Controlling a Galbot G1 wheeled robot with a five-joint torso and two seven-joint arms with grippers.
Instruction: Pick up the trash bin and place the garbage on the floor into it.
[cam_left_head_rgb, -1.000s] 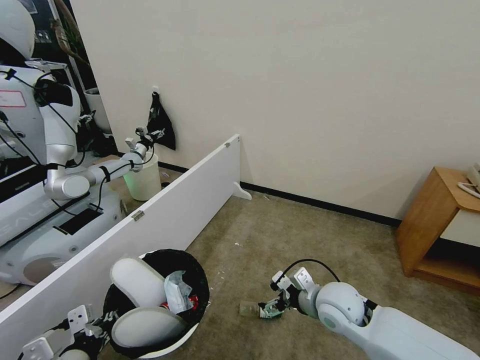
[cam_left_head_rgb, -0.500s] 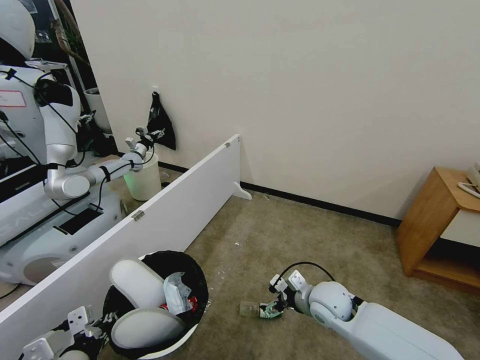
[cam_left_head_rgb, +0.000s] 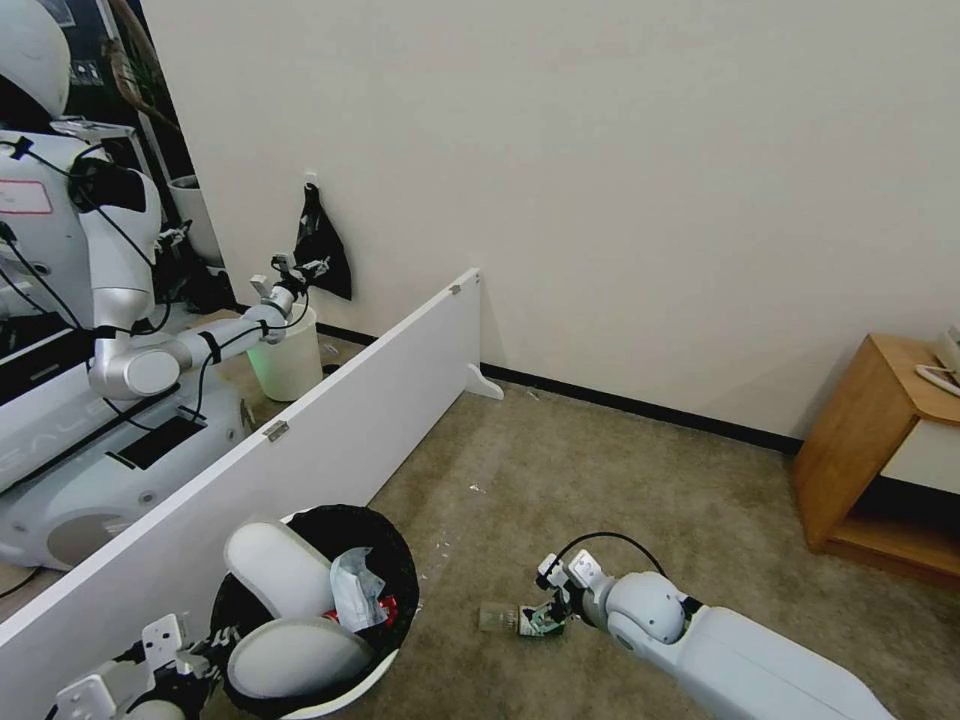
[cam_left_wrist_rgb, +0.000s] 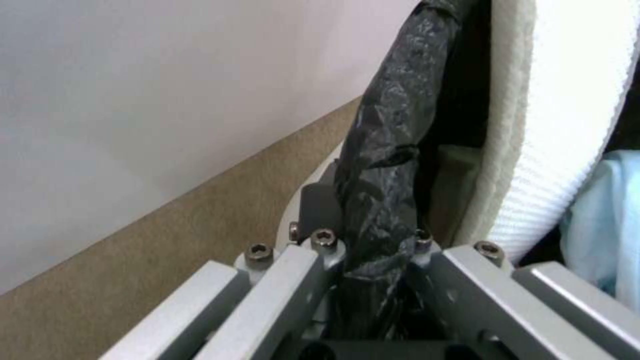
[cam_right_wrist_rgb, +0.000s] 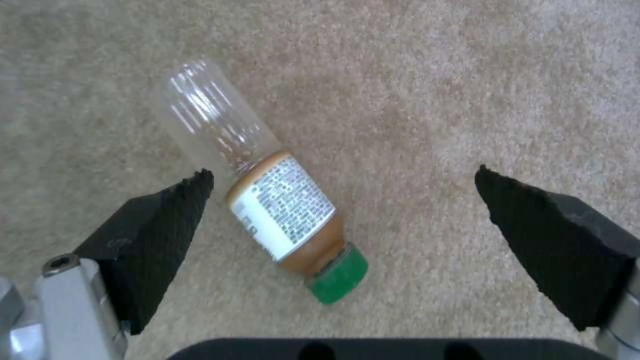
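The trash bin (cam_left_head_rgb: 300, 690) is gripped at its bag-lined rim by the clenched left gripper (cam_left_wrist_rgb: 373, 260), beside the white board (cam_left_head_rgb: 330, 440). The right gripper (cam_right_wrist_rgb: 340, 200) is held spread just above the clear bottle (cam_right_wrist_rgb: 267, 200), which lies on the floor (cam_left_head_rgb: 620, 480).

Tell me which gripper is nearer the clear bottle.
Right. The right gripper straddles the bottle, open; the left gripper is clamped on the trash bin rim.

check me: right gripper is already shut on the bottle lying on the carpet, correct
Not quite. The right gripper is open: in the right wrist view its fingers stand apart on either side of the bottle, not touching it. The bottle does lie on the carpet.
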